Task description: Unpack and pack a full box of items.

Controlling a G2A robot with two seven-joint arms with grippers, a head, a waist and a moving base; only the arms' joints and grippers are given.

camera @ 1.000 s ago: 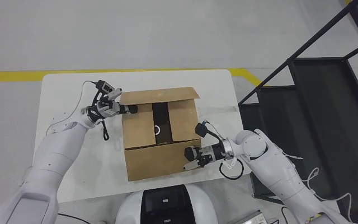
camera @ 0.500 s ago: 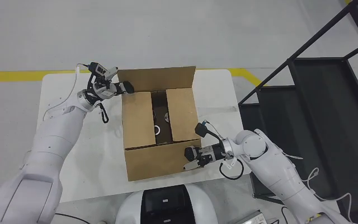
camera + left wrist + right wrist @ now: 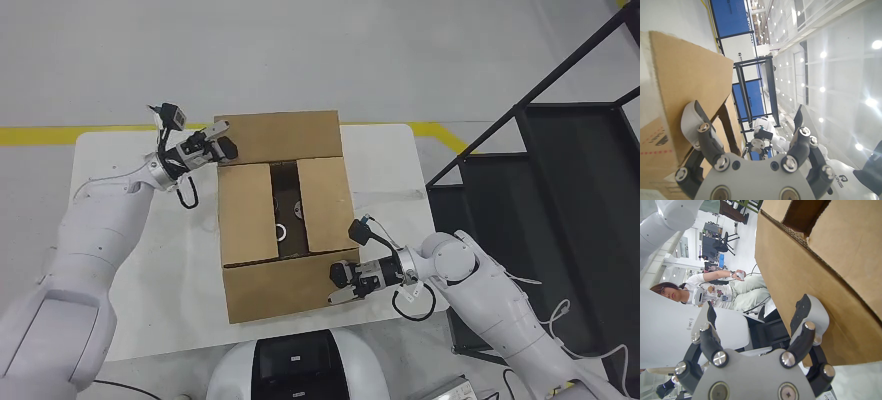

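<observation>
top view: box open at the middle of the table, both grippers spread wide

i start with the cardboard box, which sits mid-table between my two arms. its far flap is swung back away from the opening. the two inner flaps lie nearly flat, leaving a narrow gap down the middle where i can make out dark items, though not what they are. the near flap is folded out toward the robot.

my left gripper is at the left end of the far flap. in the left wrist view that gripper has its fingers well apart, one finger lying against the cardboard.

my right gripper is at the right end of the near flap. in the right wrist view it is also spread wide, one finger just against the brown wall of the box.

around this is the white table, with a yellow floor line beyond it and black steps to the right.
</observation>
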